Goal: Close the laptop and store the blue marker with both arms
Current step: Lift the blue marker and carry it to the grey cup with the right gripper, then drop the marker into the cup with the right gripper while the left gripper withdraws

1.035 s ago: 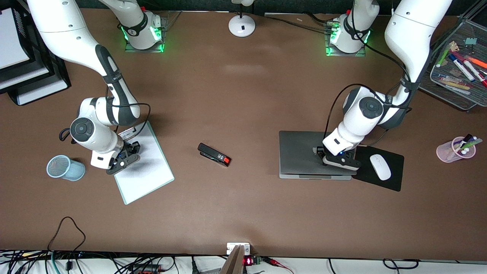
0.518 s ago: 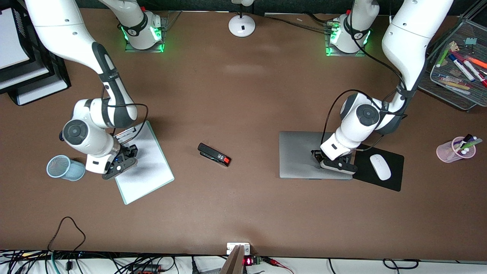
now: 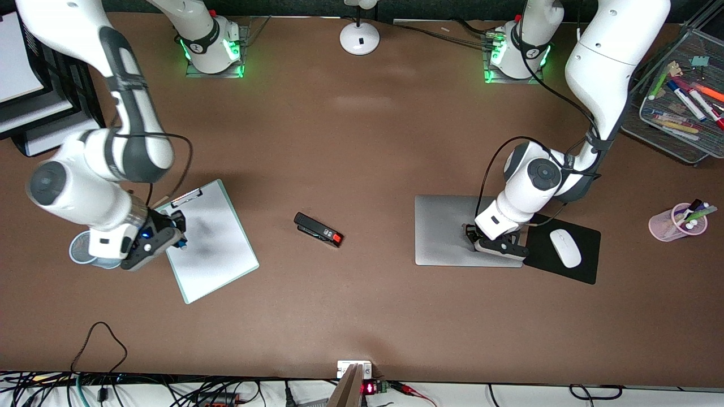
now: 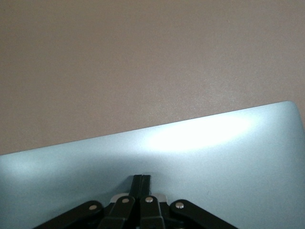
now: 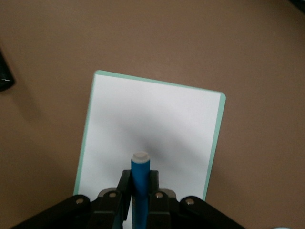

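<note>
Front view: the laptop lies shut and flat at right of centre, its edge just beside the black mouse pad; the left gripper presses on the lid near the middle of its width, fingers together on nothing; so closing looks finished, and storing is the step in hand. At the left of the frame the right gripper hangs between the blue mesh cup and the clipboard; only a blue tip shows by its fingers here.

Left wrist view: the closed fingers rest tip-down on the pale lid, which fills the lower half of the frame; bare table fills the upper half.

Right wrist view: the blue marker stands clamped between the fingers, its white end toward the clipboard in mid-frame; a pale blue sliver at the lower right corner may be the cup's rim.

Judged from this, the next move calls for bringing the marker over the cup's mouth, then parting the fingers; the cup's narrow mouth leaves little margin.
</note>
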`<state>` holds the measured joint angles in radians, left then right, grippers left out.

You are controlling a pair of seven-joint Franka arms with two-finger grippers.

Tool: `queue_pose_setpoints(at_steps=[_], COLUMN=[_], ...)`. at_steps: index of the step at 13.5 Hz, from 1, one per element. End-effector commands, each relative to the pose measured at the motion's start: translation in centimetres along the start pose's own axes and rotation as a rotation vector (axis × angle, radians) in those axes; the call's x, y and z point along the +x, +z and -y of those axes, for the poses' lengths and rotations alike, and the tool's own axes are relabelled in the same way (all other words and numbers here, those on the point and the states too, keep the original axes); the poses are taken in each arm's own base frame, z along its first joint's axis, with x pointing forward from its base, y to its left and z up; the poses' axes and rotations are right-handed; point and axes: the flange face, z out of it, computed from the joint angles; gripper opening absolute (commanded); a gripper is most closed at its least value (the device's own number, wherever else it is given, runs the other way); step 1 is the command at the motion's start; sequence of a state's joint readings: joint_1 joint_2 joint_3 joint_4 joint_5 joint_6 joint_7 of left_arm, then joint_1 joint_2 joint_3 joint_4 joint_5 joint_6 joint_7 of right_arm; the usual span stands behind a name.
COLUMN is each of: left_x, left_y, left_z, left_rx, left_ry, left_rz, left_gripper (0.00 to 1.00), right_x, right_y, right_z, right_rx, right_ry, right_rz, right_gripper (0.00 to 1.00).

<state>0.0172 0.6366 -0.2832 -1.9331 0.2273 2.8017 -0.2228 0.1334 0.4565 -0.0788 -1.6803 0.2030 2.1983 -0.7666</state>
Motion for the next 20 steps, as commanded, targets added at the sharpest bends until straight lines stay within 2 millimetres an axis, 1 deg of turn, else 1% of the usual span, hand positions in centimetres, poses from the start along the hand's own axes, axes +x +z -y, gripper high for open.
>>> queue_pose_setpoints(at_steps=[1,3,5,6,8,10,11,12,13,14,15,16,17,18,19,20], left_x=[0.8,1.1,1.6,2.2,2.9,3.1,3.0,3.0,2.9,2.8,2.9,3.0,3.3,3.5,3.5,3.6], left_y=[-0.5,-1.6,-3.8,-5.5,-8.3,-11.1,-12.3,-13.8,-15.2,-16.9,-18.9,-20.3,-21.8,-23.3,-24.4,-25.5], left_z=[0.2,0.3,0.1,0.1,-0.3,-0.7,-1.3,-1.5,-1.7,-2.3,-2.7,-2.9,-3.3,-3.5,-3.7,-3.8], left_rx=[0.015,0.028,0.056,0.076,0.114,0.154,0.164,0.178,0.198,0.212,0.227,0.235,0.242,0.251,0.256,0.260], left_ry=[0.023,0.027,0.035,0.039,0.046,0.047,0.055,0.053,0.054,0.057,0.057,0.057,0.060,0.054,0.053,0.053], left_rz=[-0.018,-0.008,0.027,0.047,0.107,0.181,0.207,0.227,0.264,0.296,0.319,0.343,0.351,0.371,0.371,0.356], left_gripper=[0.00,0.00,0.00,0.00,0.00,0.00,0.00,0.02,0.10,0.12,0.27,0.32,0.50,0.74,0.90,0.98], right_x=[-0.9,-2.2,-3.6,-4.6,-6.6,-9.5,-10.9,-12.2,-13.8,-15.4,-17.0,-18.4,-19.3,-20.3,-20.8,-21.2], right_y=[-3.7,-6.4,-8.8,-9.6,-10.2,-10.1,-9.9,-10.0,-9.7,-9.1,-8.4,-7.8,-7.5,-7.7,-7.8,-8.2], right_z=[-1.8,-3.2,-4.8,-5.7,-7.5,-9.5,-10.4,-11.2,-12.4,-13.5,-14.4,-15.2,-16.0,-16.8,-17.5,-18.4], right_rx=[0.080,0.135,0.153,0.148,0.179,0.224,0.244,0.258,0.264,0.268,0.293,0.305,0.293,0.271,0.249,0.223], right_ry=[-0.083,-0.124,-0.242,-0.317,-0.424,-0.508,-0.536,-0.566,-0.592,-0.617,-0.632,-0.644,-0.658,-0.666,-0.682,-0.698], right_rz=[-0.034,-0.057,-0.116,-0.135,-0.218,-0.290,-0.325,-0.370,-0.417,-0.459,-0.512,-0.562,-0.604,-0.637,-0.657,-0.687], right_gripper=[0.00,0.00,0.00,0.00,0.00,0.00,0.00,0.00,0.00,0.00,0.00,0.00,0.00,0.00,0.00,0.00])
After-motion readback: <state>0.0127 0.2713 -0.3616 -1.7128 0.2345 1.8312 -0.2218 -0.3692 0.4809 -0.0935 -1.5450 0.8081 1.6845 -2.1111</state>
